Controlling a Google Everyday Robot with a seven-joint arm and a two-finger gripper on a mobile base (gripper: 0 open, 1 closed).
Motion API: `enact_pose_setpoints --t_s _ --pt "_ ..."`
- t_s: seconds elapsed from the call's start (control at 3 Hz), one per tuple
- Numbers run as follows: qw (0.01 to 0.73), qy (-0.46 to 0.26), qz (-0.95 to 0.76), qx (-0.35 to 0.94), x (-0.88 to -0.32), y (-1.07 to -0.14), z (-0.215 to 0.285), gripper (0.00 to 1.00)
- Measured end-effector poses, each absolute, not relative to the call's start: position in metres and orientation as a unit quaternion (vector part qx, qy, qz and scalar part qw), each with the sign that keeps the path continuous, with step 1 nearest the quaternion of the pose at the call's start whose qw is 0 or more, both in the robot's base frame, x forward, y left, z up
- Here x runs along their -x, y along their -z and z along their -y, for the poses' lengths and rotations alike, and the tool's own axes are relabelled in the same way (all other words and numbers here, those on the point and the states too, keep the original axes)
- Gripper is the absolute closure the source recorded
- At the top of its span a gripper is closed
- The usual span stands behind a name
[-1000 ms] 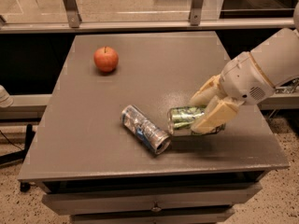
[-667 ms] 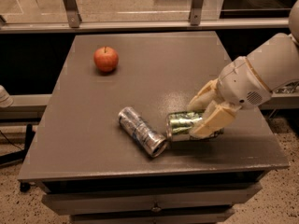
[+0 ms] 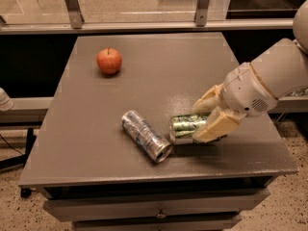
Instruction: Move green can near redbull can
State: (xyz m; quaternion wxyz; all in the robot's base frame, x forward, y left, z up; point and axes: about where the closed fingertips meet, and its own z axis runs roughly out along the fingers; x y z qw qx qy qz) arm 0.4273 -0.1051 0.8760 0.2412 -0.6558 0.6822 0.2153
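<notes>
**A:** What is different now from one second ago?

**B:** The gripper [image 3: 199, 124] has brought the green can [image 3: 184, 127] a little to the left, toward the redbull can [image 3: 145, 135]. Before, there was already hardly a gap between them. Now the silver end of the green can is just beside the near end of the redbull can. I cannot tell if they touch.

**A:** Where are they on the table [image 3: 144, 81]?

**B:** Both lie on their sides near the front edge. The green can is a bit right of the middle, and the redbull can has hardly moved.

**A:** And the fingers?

**B:** The two pale fingers [image 3: 219, 125] are opening around the green can. The arm reaches in from the right edge.

**A:** What does it mean for the task?

**B:** I judge the placing is almost done. What remains is to finish letting go and pull away without making the can roll. The red apple [image 3: 109, 60], near the far left corner, is not involved.
</notes>
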Motion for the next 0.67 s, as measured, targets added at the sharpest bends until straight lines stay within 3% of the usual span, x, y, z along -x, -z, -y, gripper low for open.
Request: enact_pose_setpoints --t_s 0.33,0.67 --pt "0.241 -0.215 -0.682 0.657 -0.4262 -0.8749 0.1041 0.12" --pt "0.241 -0.216 -0.684 0.654 -0.4241 -0.8742 0.1041 0.00"
